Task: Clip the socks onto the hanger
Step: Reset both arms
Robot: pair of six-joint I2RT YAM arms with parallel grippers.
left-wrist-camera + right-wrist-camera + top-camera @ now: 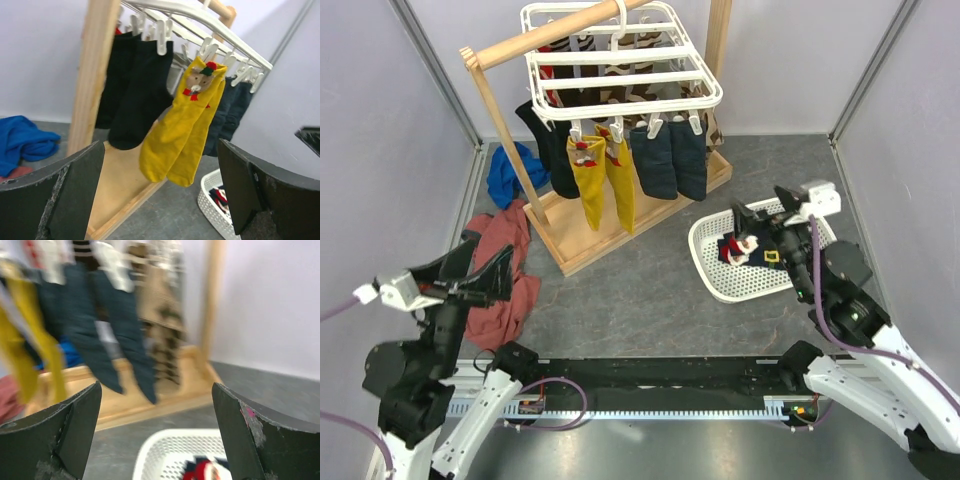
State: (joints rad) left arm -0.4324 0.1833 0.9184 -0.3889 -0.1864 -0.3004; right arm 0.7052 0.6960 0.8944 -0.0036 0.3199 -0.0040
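Both sets of jaws gape empty; yellow and navy socks [588, 188] hang clipped to the hanger [620, 108].

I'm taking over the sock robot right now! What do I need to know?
Grippers: the left gripper is open and empty, above the red cloth. The right gripper is open and empty, over the white basket.
Things: the yellow pair and the navy pair hang clipped along the near edge of the hanger.
Done: all four socks look clipped.
Left: hang the dark Santa socks still in the white basket.
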